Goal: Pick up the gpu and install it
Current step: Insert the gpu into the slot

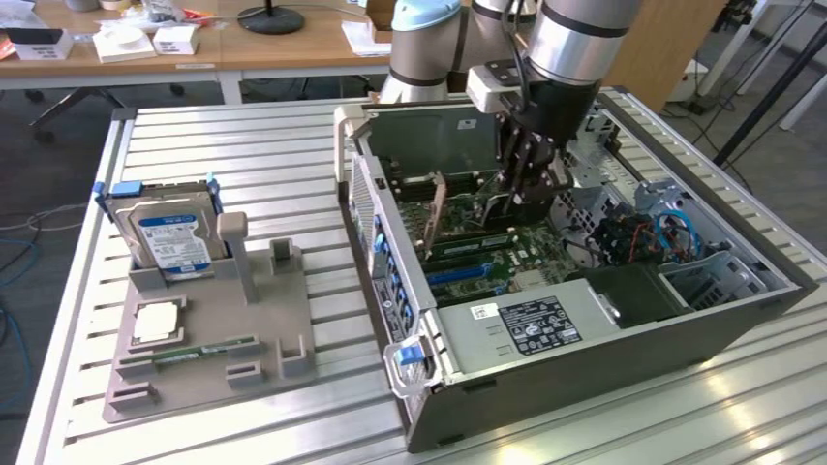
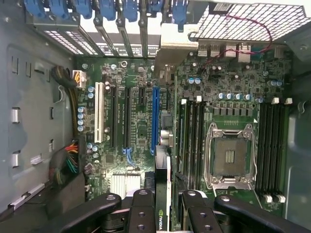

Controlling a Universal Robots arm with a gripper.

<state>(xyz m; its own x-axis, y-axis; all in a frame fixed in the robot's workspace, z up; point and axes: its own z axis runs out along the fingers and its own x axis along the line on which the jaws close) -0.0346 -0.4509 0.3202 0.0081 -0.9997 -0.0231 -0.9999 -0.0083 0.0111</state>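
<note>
Black gpu [image 2: 163, 204] edge-on along blue slot [image 2: 155, 121]

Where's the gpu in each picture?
Exterior view: the gpu stands on edge inside the computer case, held by the pincer.
Wrist view: the gpu is edge-on between the pincer's fingers, over the motherboard.
Shared landmark: the long blue slot.

The worktop [image 1: 259, 136] is ribbed bare metal with a dull brushed sheen. The computer case [image 1: 582, 383] is matt grey painted metal outside. The holder [image 1: 259, 320] looks like matt grey-beige plastic. The motherboard [image 2: 141, 131] is glossy green. The gripper [image 2: 164, 208] is matt black, perhaps coated metal. The graphics card [image 2: 159, 221] has a smooth dark face.
</note>
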